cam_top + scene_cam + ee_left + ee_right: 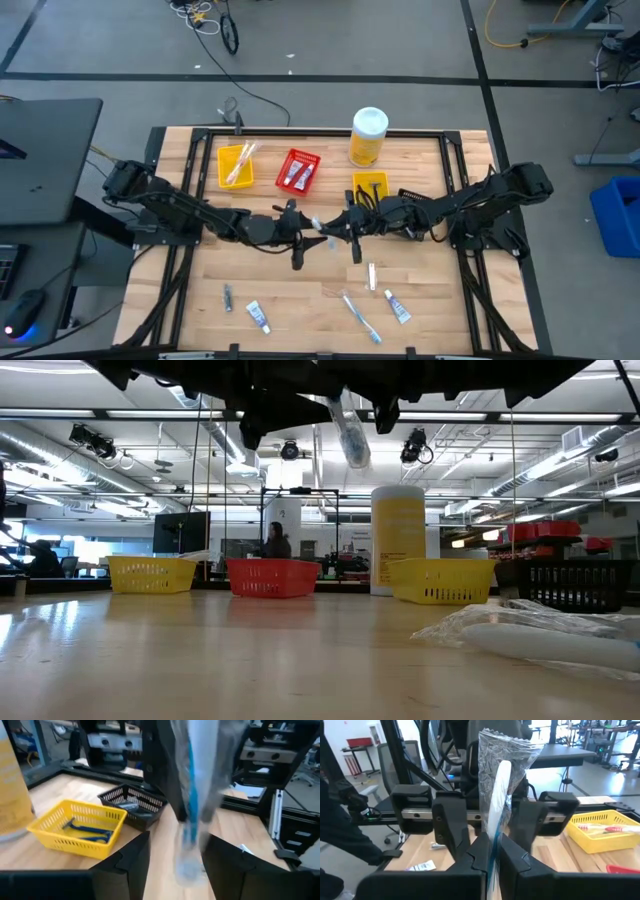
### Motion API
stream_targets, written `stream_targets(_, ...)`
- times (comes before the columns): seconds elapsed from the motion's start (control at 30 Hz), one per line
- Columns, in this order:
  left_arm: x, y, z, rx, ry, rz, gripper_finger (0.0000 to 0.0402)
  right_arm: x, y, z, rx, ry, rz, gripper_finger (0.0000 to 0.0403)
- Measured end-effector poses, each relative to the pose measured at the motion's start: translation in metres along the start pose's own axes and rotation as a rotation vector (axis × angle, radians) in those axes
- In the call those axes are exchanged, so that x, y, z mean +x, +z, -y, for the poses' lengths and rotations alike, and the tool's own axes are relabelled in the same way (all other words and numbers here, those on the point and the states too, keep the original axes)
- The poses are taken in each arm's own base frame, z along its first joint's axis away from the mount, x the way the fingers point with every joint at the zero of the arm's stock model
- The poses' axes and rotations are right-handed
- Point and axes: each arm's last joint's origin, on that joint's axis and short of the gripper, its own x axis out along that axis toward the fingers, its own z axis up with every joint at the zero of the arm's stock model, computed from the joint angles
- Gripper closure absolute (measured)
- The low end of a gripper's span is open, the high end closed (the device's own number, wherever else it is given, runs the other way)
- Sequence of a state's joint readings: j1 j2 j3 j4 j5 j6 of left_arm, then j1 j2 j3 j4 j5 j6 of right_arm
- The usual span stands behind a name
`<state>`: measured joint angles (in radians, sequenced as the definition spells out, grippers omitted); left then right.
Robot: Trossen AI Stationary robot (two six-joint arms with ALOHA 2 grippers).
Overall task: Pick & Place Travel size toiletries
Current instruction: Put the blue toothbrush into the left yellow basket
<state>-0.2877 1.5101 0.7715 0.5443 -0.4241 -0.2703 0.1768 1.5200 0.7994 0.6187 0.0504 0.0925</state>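
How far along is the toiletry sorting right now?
Partly done. The yellow bin, red bin and second yellow bin already hold items. In hand: a wrapped toothbrush, pinched by the right gripper mid-table, with the left gripper open around it. Left: several items on the near table, including a toothpaste tube.

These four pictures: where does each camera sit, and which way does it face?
High: above, looking down; both arms meet over the table.
Low: tabletop height, facing the room; arms overhead.
Left wrist: on the left arm; its open left gripper around the wrapped toothbrush.
Right wrist: the right gripper pinches it.
All share the toothbrush.
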Motion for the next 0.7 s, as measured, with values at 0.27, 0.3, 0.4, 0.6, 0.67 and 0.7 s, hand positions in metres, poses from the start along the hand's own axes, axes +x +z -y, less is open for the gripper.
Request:
stream_targets(0.27, 0.005, 0.003, -0.011, 0.008, -0.017, -0.005, 0.0242, 0.0, 0.0, 0.006, -0.002, -0.018, 0.0, 0.0384)
stream_targets(0.3, 0.005, 0.003, -0.012, 0.006, -0.021, -0.006, 0.0253, 0.0, 0.0, 0.007, -0.002, -0.02, 0.0, 0.0384)
stream_targets(0.4, 0.006, 0.003, -0.012, -0.002, -0.037, -0.011, 0.0291, 0.0, 0.0, 0.009, -0.001, -0.028, -0.009, 0.0383)
stream_targets(0.6, 0.006, 0.003, -0.012, -0.008, -0.036, -0.011, 0.0365, 0.0, -0.003, 0.012, 0.002, -0.055, -0.034, 0.0354)
stream_targets(0.67, 0.006, 0.003, -0.012, -0.018, -0.031, -0.012, 0.0372, 0.0, -0.004, 0.012, -0.002, -0.065, -0.043, 0.0339)
stream_targets(0.7, 0.006, 0.003, -0.012, -0.024, -0.028, -0.013, 0.0372, 0.0, -0.004, 0.012, -0.003, -0.066, -0.048, 0.0331)
